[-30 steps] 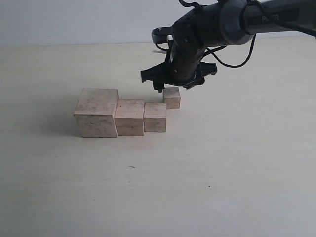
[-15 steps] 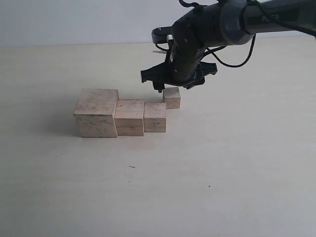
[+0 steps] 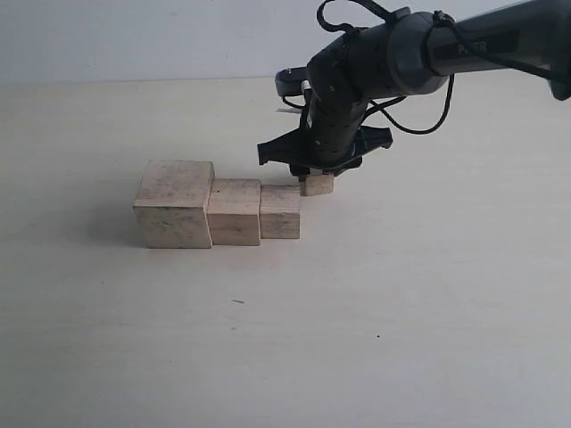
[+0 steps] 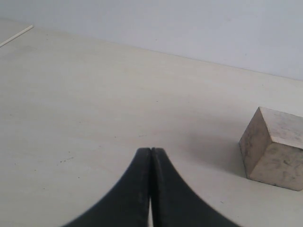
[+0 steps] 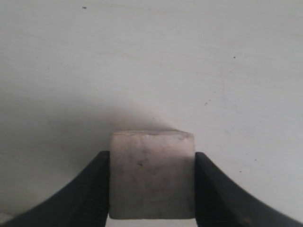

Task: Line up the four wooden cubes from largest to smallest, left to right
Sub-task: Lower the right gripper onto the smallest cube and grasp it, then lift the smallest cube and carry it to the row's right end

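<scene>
Three of the four wooden cubes stand touching in a row in the exterior view: the largest cube (image 3: 174, 203) on the left, then the second cube (image 3: 235, 211), then the third cube (image 3: 280, 212). The smallest cube (image 3: 318, 185) sits just behind and right of the third, half hidden under my right gripper (image 3: 314, 176). In the right wrist view this smallest cube (image 5: 151, 175) fills the gap between the black fingers (image 5: 97, 182), which press on both its sides on the table. My left gripper (image 4: 150, 150) is shut and empty, with the largest cube (image 4: 274, 149) off to its side.
The pale table (image 3: 401, 312) stretches wide around the cubes. The dark right arm (image 3: 401, 53) with its cables reaches in from the upper right. A grey wall (image 3: 134, 36) bounds the far edge.
The right gripper has come down from just above the smallest cube and now has that cube between its fingers. The three cubes in the row stay put.
</scene>
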`<state>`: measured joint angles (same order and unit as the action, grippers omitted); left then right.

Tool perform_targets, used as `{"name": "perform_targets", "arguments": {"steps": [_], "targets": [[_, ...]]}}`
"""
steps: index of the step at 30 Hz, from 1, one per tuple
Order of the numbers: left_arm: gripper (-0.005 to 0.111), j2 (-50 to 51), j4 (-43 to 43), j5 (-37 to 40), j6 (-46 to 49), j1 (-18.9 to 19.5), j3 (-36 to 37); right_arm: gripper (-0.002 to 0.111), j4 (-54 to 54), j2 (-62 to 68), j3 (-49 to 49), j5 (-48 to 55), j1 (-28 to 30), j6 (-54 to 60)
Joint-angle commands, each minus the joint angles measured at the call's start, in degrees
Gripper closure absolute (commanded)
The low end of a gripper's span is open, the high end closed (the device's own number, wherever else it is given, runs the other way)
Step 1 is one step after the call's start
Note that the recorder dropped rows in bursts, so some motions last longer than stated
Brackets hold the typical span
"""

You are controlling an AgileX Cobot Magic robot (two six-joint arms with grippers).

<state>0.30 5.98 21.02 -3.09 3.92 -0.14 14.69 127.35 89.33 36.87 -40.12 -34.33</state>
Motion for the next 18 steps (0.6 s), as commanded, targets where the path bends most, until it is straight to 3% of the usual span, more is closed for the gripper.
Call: {"name": "perform_targets", "arguments": {"steps": [1,3,11,14,18], "targets": [[0.107,-0.3,-0.2,-0.4,0.0,0.0,0.1,0.101,0.5,-2.8,0.2,1.7,0.3,5.4],[0.107,-0.3,-0.2,-0.4,0.0,0.0,0.1,0.108,0.6,-4.5,0.2,3.3,0.3,8.5],[0.107,-0.3,-0.2,-0.4,0.0,0.0,0.1,0.108,3.3,-11.7,0.2,11.9,1.3,34.9],[0.107,-0.3,-0.2,-0.4,0.0,0.0,0.1,0.108,0.1,-13.0,0.2,14.7,2.8,45.5],[0.107,-0.3,-0.2,-0.4,0.0,0.0,0.1,0.108,-12.6,-13.6,0.2,16.0,7.1,57.5]]}}
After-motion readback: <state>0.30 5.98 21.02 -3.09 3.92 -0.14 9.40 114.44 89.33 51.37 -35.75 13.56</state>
